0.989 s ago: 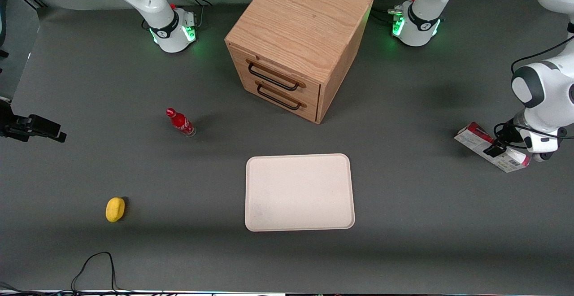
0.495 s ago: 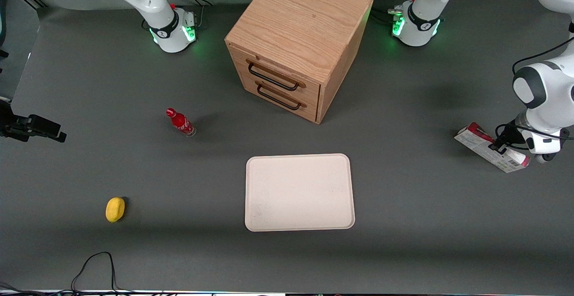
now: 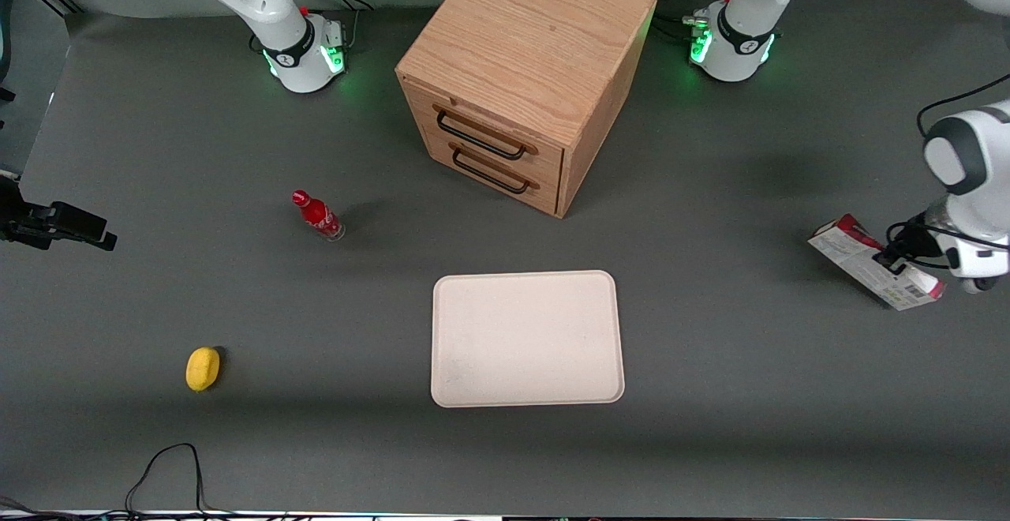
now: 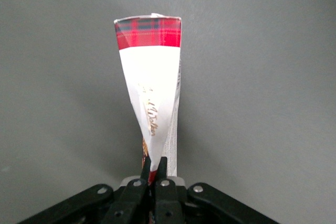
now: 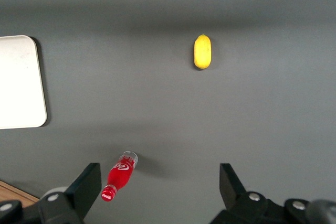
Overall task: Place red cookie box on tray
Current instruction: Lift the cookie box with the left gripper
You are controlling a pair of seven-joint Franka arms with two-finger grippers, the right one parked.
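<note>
No print on the red cookie box (image 4: 152,98) is legible.

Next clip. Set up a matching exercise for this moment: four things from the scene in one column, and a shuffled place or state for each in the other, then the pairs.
Things:
1. red cookie box
2. tray
3. gripper
4. small red bottle

Places or states:
A. bare, nothing on it, nearer the front camera than the drawer cabinet
B. shut on a carton, toward the working arm's end of the table
C. toward the parked arm's end, farther from the front camera than the yellow object
D. pinched between two fingers

Pairs: 1-D, 2-A, 3-B, 4-C
</note>
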